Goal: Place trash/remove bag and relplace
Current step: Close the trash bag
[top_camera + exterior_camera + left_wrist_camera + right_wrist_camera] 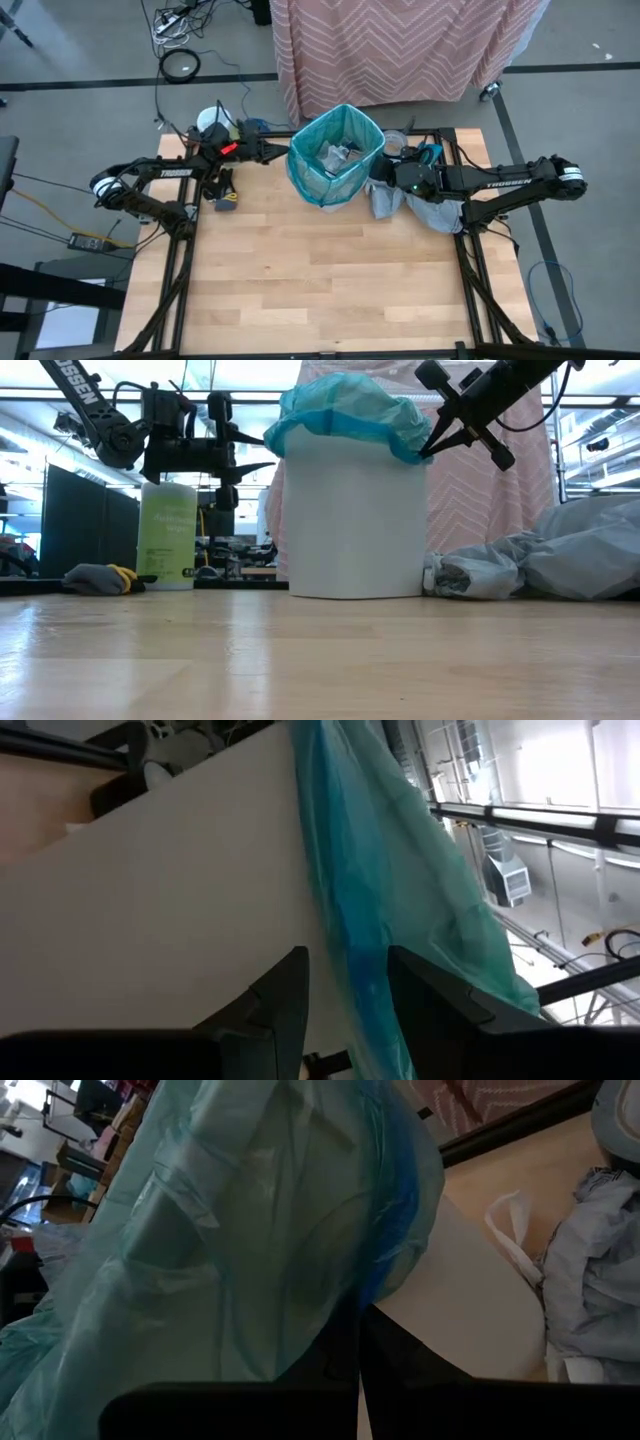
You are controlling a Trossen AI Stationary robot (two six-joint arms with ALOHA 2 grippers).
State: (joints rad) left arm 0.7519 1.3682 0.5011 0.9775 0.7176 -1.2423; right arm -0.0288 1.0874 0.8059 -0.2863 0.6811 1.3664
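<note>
At the table's far edge, the teal bag [335, 152] still lines the white bin [352, 515], trash [338, 154] inside; left gripper [272, 151], parted, faces the rim; right gripper [383, 170], clenched, pinches its hem; removal, replacement remain

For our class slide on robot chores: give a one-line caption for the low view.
Both grippers, left open and right shut, flank the teal bag lining a white bin.
</note>
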